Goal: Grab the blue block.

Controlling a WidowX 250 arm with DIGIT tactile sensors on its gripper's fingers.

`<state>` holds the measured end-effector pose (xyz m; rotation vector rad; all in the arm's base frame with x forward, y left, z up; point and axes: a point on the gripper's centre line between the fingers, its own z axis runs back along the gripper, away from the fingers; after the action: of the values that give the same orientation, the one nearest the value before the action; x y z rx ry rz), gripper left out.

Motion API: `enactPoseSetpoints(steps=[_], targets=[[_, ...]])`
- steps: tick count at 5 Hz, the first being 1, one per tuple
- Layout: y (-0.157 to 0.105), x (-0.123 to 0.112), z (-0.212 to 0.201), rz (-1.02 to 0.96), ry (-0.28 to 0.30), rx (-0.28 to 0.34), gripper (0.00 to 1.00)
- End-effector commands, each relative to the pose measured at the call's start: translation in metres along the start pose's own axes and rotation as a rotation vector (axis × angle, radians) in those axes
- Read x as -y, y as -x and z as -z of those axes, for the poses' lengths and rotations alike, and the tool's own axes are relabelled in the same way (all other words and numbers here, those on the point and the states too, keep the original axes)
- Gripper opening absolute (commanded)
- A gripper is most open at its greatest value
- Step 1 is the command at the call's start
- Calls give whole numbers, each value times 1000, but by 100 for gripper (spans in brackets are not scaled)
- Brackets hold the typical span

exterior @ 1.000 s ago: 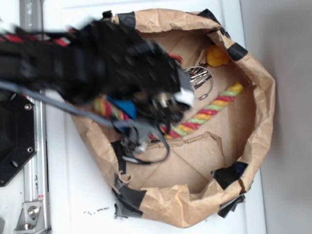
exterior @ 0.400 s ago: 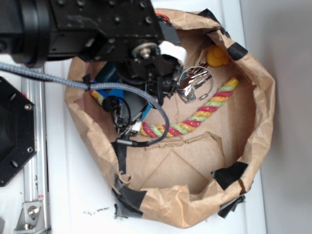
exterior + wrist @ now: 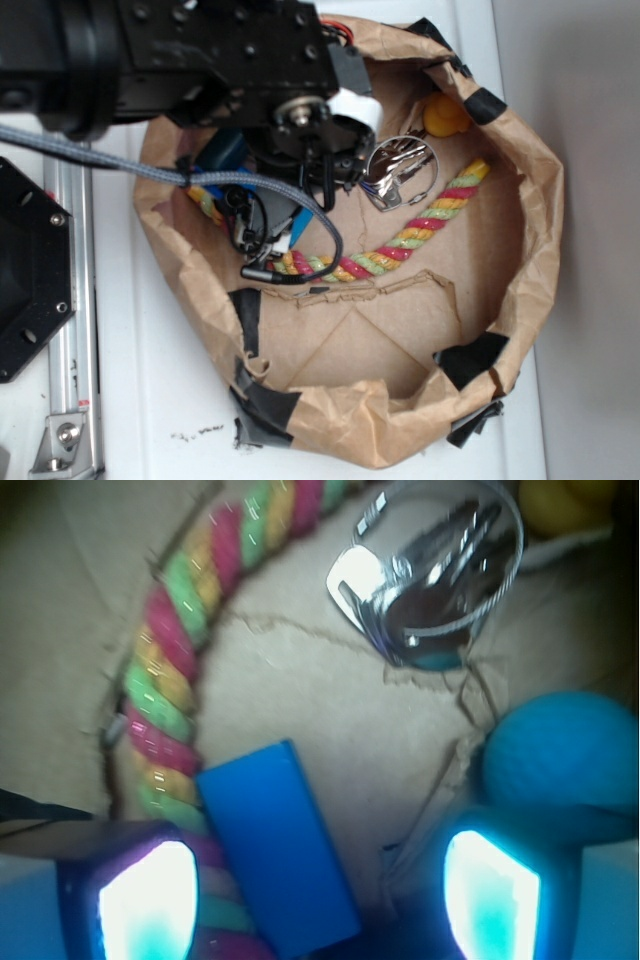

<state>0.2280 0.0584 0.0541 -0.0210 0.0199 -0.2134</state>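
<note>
In the wrist view the blue block point(image 3: 275, 845) lies flat on the brown paper floor, a bright blue slab, its left edge against the coloured rope point(image 3: 170, 670). My gripper point(image 3: 320, 900) is open above it. The block sits between the two glowing fingertips point(image 3: 148, 900), nearer the left one, and I see no contact. The round blue ball point(image 3: 565, 765) lies just beyond the right fingertip. In the exterior view the black arm covers the gripper point(image 3: 285, 205), and only a sliver of the bright blue block point(image 3: 300, 222) shows under it.
Everything lies inside a crumpled brown paper bag point(image 3: 530, 200) with raised, black-taped walls. A shiny metal ring with keys point(image 3: 400, 170) and a yellow object point(image 3: 445, 115) lie toward the back. The rope point(image 3: 420, 228) crosses the floor. The ball point(image 3: 222, 150) is by the left wall.
The arm has swung from the bag's middle toward its back left side, uncovering the rope and metal ring. Since 0.4 s ago it has barely shifted.
</note>
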Motion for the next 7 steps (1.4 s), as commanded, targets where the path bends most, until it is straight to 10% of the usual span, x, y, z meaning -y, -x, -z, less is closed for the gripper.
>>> enactPoseSetpoints(steps=[1, 3, 5, 6, 7], targets=[[-3, 11, 30, 56, -16, -50, 100], [-10, 14, 52, 105, -64, -66, 100], [-10, 37, 71, 208, 102, -113, 100], [-7, 44, 69, 203, 151, -100, 0], [-4, 46, 61, 209, 147, -84, 0]])
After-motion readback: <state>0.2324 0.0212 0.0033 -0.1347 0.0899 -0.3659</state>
